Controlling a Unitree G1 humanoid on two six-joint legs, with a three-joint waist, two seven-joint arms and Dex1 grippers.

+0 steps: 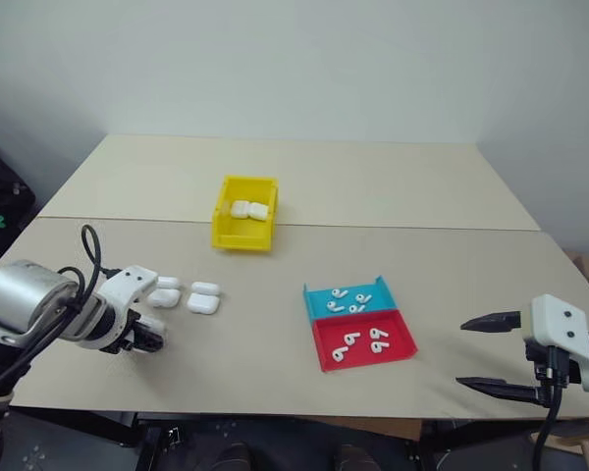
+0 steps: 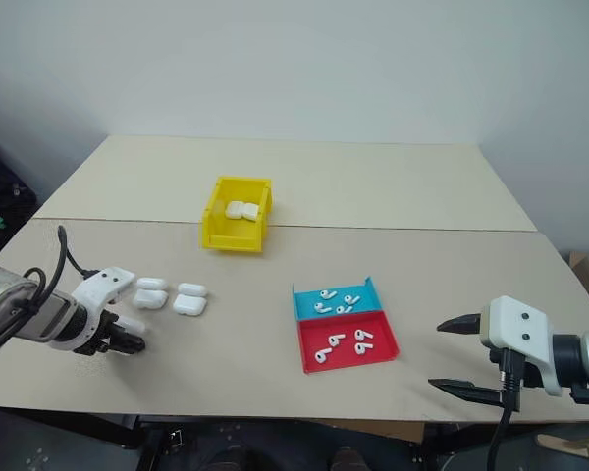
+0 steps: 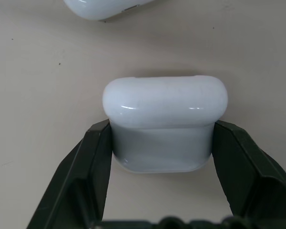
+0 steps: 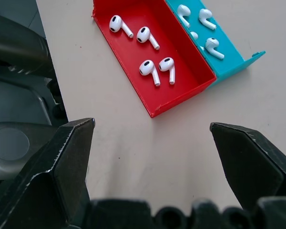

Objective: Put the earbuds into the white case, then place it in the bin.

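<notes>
My left gripper (image 1: 149,340) points down at the table's front left, and its fingers (image 3: 93,157) are shut on the sides of a closed white case (image 3: 164,119) that rests on the table. Two more white cases (image 1: 203,304) lie just to its right. The yellow bin (image 1: 243,238) stands further back with two cases (image 1: 249,209) inside. Several earbuds (image 4: 150,69) lie in a red tray (image 1: 326,357), and more earbuds (image 1: 346,299) lie in a blue tray (image 1: 312,306). My right gripper (image 1: 461,353) hangs open and empty at the front right, apart from the trays.
The blue and red trays sit one behind the other at the centre front of the tan table (image 1: 373,186). A seam runs across the table behind the bin. The table's front edge lies close under both grippers.
</notes>
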